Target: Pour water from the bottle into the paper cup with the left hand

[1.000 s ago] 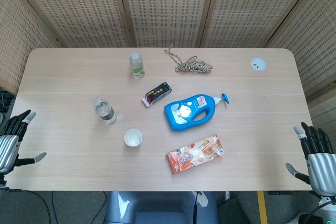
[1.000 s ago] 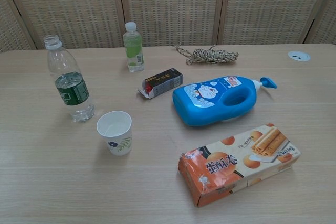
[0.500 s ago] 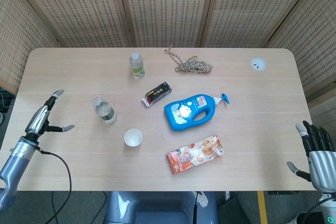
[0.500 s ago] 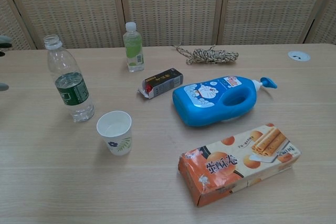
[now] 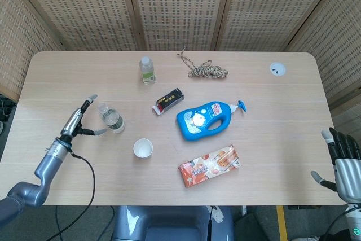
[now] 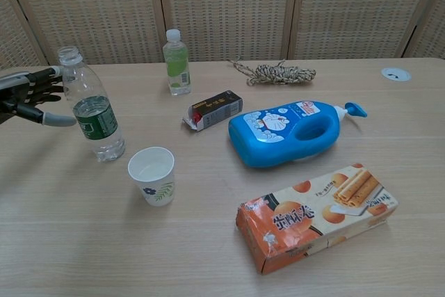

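bottle [image 6: 90, 106] | left robot hand [image 6: 31, 95] beside (fingers spread) | uncapped

The head view looks almost straight down from high above the pale wooden table [image 5: 271, 139], facing its far edge at twelve o'clock, where woven rattan screen panels [image 5: 180, 9] stand. It sits far enough back to take in the whole tabletop and both side edges.

The chest view sits low at the table's near edge, looking slantwise down toward twelve o'clock at the same panels [image 6: 222, 5], and much closer in. It cuts off the tabletop's near corners.

Both views share the middle of the table: the blue plastic pump jug [image 5: 204, 120] [image 6: 288, 132] lying on its side, the white paper cup [image 5: 143, 148] [image 6: 153, 175], and the orange biscuit box [image 5: 208, 165] [image 6: 316, 215].
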`<action>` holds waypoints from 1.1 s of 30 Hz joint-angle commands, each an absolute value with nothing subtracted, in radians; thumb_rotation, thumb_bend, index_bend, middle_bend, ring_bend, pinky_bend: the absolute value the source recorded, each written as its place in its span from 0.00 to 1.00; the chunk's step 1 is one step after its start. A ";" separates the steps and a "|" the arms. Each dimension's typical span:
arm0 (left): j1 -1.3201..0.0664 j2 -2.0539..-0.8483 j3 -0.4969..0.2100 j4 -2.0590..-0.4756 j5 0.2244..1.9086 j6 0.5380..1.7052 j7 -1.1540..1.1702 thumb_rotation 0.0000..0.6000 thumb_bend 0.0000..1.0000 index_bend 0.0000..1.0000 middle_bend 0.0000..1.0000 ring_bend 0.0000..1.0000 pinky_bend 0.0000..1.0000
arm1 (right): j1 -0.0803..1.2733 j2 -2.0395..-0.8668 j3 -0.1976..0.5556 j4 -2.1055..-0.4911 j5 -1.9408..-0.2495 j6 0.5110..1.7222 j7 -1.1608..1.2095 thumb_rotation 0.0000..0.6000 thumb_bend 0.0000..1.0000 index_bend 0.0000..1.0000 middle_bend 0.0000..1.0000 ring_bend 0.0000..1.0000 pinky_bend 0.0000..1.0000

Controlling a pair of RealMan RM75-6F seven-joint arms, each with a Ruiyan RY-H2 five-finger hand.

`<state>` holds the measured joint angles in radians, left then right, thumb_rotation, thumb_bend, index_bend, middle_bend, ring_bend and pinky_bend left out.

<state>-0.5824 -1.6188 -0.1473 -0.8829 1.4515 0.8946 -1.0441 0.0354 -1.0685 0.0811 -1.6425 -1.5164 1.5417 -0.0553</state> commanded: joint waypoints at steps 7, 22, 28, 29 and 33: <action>-0.648 -1.752 -0.154 -0.740 1.446 0.868 -1.136 1.00 0.00 0.00 0.00 0.00 0.00 | 0.043 -1.070 0.088 -1.632 -1.492 1.522 -0.050 1.00 0.00 0.00 0.00 0.00 0.00; -0.686 -1.845 -0.142 -0.623 1.449 0.848 -1.251 1.00 0.11 0.00 0.00 0.00 0.00 | 0.049 -1.076 0.086 -1.624 -1.501 1.522 -0.054 1.00 0.00 0.00 0.00 0.00 0.00; -0.691 -1.856 -0.145 -0.601 1.442 0.851 -1.308 1.00 0.36 0.07 0.07 0.01 0.08 | 0.050 -1.079 0.085 -1.615 -1.506 1.525 -0.045 1.00 0.00 0.00 0.00 0.00 0.00; -0.691 -1.858 -0.146 -0.598 1.441 0.853 -1.310 1.00 0.39 0.16 0.14 0.04 0.11 | 0.050 -1.079 0.085 -1.615 -1.506 1.525 -0.045 1.00 0.00 0.00 0.00 0.00 0.00; -0.689 -1.865 -0.156 -0.596 1.428 0.857 -1.330 1.00 0.50 0.45 0.37 0.22 0.27 | 0.051 -1.080 0.084 -1.614 -1.507 1.523 -0.043 1.00 0.00 0.00 0.00 0.00 0.00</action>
<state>-0.6899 -1.8635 -0.1553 -0.5964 1.4291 0.8559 -1.3267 0.0511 -1.0795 0.0841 -1.6139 -1.5070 1.5230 -0.0426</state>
